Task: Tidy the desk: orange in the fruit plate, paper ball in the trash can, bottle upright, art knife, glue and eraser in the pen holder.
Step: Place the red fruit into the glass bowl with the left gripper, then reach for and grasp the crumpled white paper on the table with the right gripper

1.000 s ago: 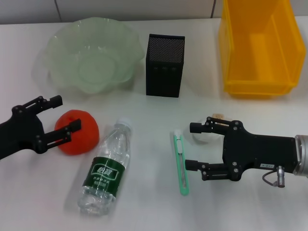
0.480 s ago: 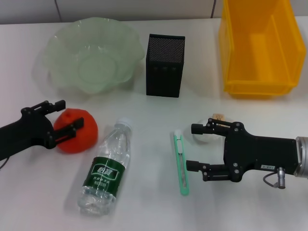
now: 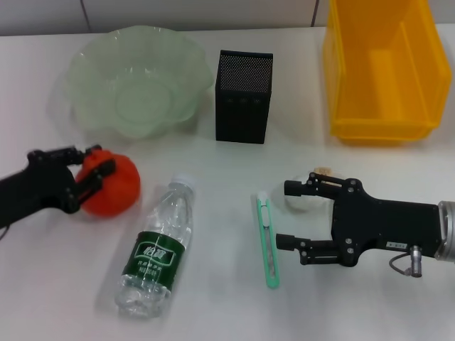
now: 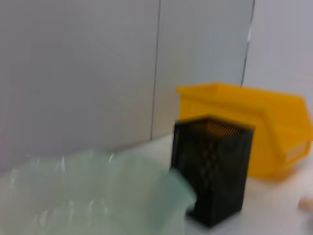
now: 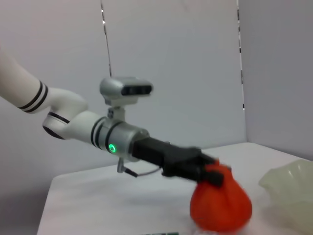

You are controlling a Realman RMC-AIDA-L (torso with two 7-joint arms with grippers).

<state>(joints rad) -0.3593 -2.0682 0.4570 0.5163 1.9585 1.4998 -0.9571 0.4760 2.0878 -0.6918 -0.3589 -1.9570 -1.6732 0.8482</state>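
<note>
The orange [image 3: 110,185] is now being gripped by the left gripper [image 3: 89,172] near the desk's left edge, fruit plate [image 3: 85,64] next, while the right gripper [image 3: 295,215] is parked wide open, empty.

A white table [image 3: 213,298] holds everything. Along its far edge stand a pale green glass fruit plate [image 3: 131,78] on the left, a black mesh pen holder [image 3: 243,96] in the middle and a yellow trash can [image 3: 384,67] on the right. Nearer, a red-orange orange [image 3: 114,186] rests on the left. Beside it a clear bottle [image 3: 158,247] lies on its side, white cap pointing away. To its right lies a mint-green art knife [image 3: 268,241], with a small whitish object [image 3: 298,199] just beyond.
</note>
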